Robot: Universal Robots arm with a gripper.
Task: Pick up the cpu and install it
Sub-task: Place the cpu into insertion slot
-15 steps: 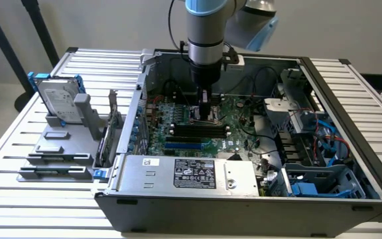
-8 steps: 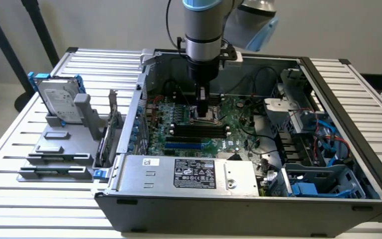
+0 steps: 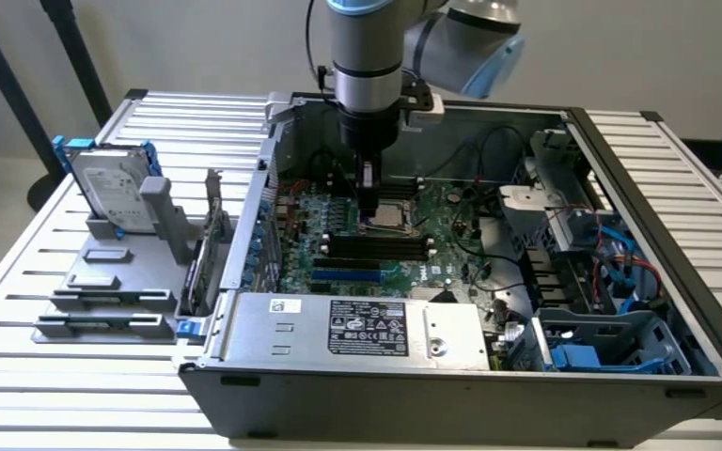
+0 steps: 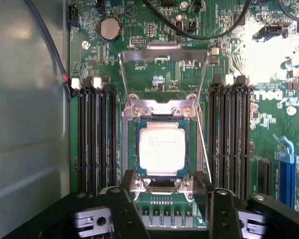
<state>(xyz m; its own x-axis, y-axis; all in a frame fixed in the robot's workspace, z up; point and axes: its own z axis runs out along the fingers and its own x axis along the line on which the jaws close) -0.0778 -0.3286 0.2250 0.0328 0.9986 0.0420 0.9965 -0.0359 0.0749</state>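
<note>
The cpu (image 4: 162, 152) lies flat inside the socket (image 4: 128, 149) of the motherboard (image 4: 89, 59), whose retaining frame (image 4: 162, 54) stands raised, apparently to keep the seat clear, while the pincer (image 4: 172, 201) hovers just above the socket, fingers apart, gripping nothing.

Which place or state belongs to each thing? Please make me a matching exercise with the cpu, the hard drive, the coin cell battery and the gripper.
Things:
1. cpu
2. hard drive
3. coin cell battery
4. gripper

Places or states:
a. stands upright in the grey holder, outside the computer case
b. lies flat in the socket
c. hangs over the socket, inside the case
d. round and silver, flat on the motherboard

Pairs: 1-b, 2-a, 3-d, 4-c
</note>
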